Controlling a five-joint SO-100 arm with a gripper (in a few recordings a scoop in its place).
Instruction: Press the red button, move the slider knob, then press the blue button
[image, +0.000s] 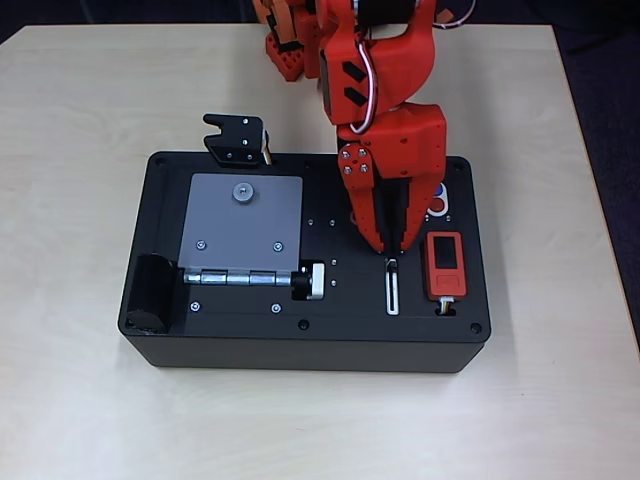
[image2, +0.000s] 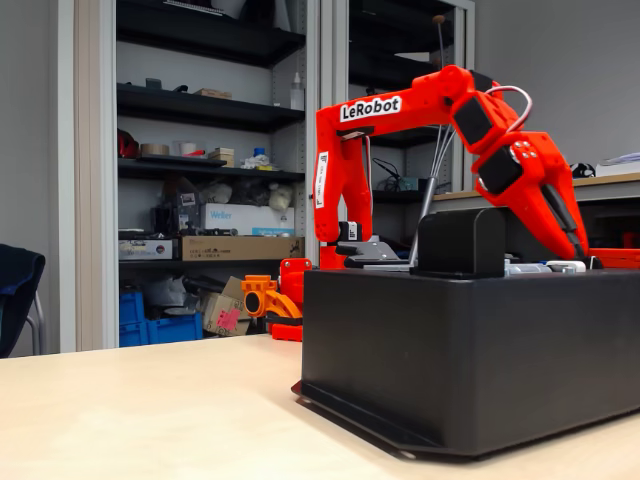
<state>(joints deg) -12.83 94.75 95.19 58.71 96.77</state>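
Observation:
In the overhead view my red gripper (image: 392, 247) reaches down over the black box (image: 250, 345), its two fingers drawn together to a shut point. The tips sit just above the far end of the narrow white-outlined slot track (image: 392, 295). The slider knob (image: 392, 267) is a small dark nub at that end, right at the tips. To the right of the gripper, a white oval holds the blue button (image: 444, 192) and the red button (image: 438, 210), both partly covered by the gripper body. In the fixed view the arm (image2: 500, 150) slopes down onto the box top.
On the box top are a red device with a black screen (image: 445, 262), a grey hinged door (image: 240, 228) with a round grey knob, and a black latch (image: 238, 140). Light wooden table (image: 90, 420) surrounds the box.

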